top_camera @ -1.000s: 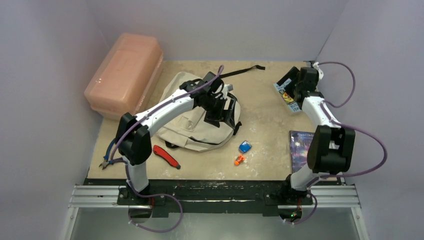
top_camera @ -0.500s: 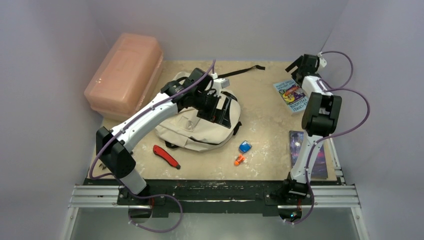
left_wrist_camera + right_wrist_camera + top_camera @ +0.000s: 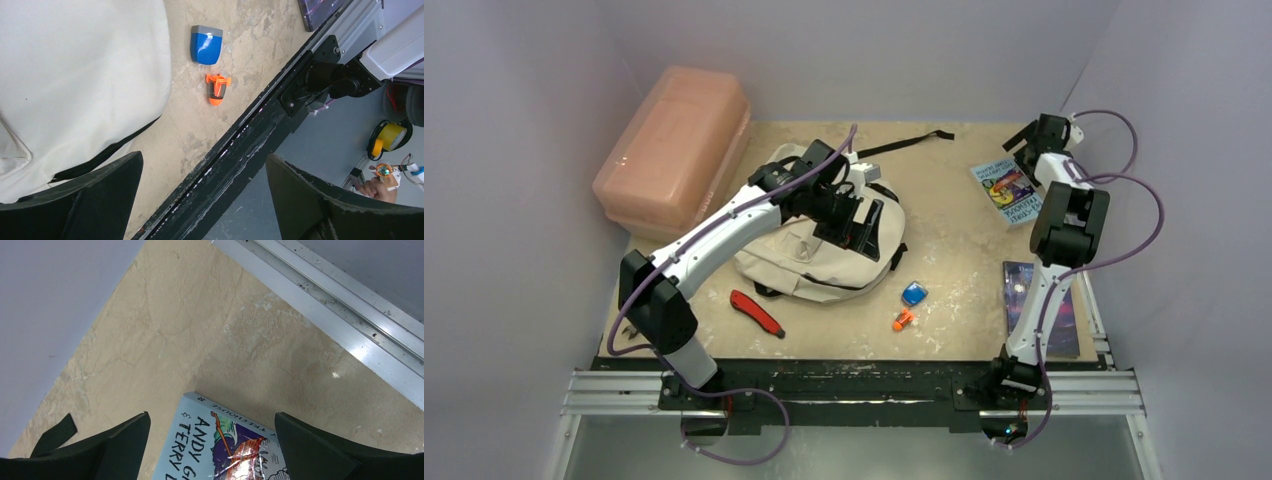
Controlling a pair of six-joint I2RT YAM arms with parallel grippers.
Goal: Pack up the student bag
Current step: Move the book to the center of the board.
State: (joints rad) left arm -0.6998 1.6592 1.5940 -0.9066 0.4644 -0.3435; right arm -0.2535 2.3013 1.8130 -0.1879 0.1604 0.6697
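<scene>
The student bag (image 3: 796, 262), cream with black trim, lies in the middle of the table. My left gripper (image 3: 856, 228) hovers over its right part, open and holding nothing. In the left wrist view the bag (image 3: 75, 75) fills the upper left, and the left gripper (image 3: 205, 200) frames the table's front edge. My right gripper (image 3: 1036, 140) hangs open at the back right corner, just behind a light blue book (image 3: 1009, 190). From the right wrist, that book (image 3: 225, 445) lies below and between the spread fingers (image 3: 100, 450) of the right gripper (image 3: 212, 450).
A pink plastic box (image 3: 674, 145) stands back left. A red knife (image 3: 757, 312) and pliers (image 3: 629, 330) lie front left. A blue item (image 3: 913, 294), an orange item (image 3: 903, 320) and a dark book (image 3: 1049, 305) lie front right. A black strap (image 3: 914, 142) trails behind the bag.
My left gripper has opened wider above the bag and risen a little. My right gripper has come down near the light blue book and drawn back toward the corner.
</scene>
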